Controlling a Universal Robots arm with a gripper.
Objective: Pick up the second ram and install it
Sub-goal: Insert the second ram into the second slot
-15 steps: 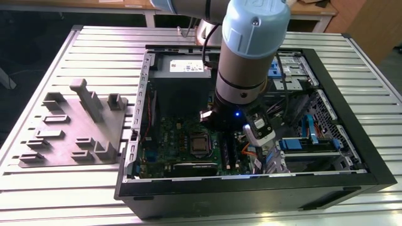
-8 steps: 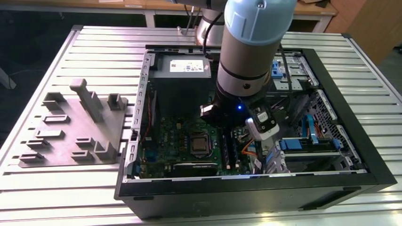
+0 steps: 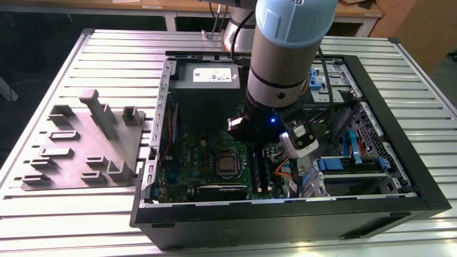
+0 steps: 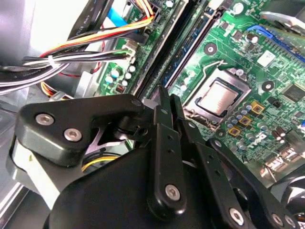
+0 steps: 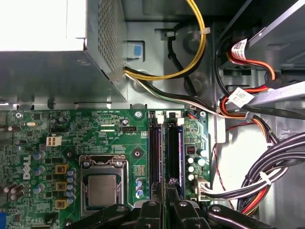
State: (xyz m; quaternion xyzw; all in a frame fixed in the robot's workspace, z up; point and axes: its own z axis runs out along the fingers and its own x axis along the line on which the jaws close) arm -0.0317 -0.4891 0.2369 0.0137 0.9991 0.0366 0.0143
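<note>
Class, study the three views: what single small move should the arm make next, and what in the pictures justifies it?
Probably a slow, straight descent. The hand hangs just above one end of the two memory slots beside the processor socket, lined up with them. Cable bundles lie close by, so sideways travel risks snagging. What it holds, I cannot tell.

The exterior view is evenly lit from above, with pale sheen on the slatted table [image 3: 400, 85] and deep shadow inside the open computer case [image 3: 421, 182]. In the first wrist view the power supply [image 5: 43, 24] is blown out to white glare, while the motherboard [image 5: 109, 138] stays crisp. In the second wrist view the near gripper [image 4: 164, 102] looks soft, dark and stretched.
</note>
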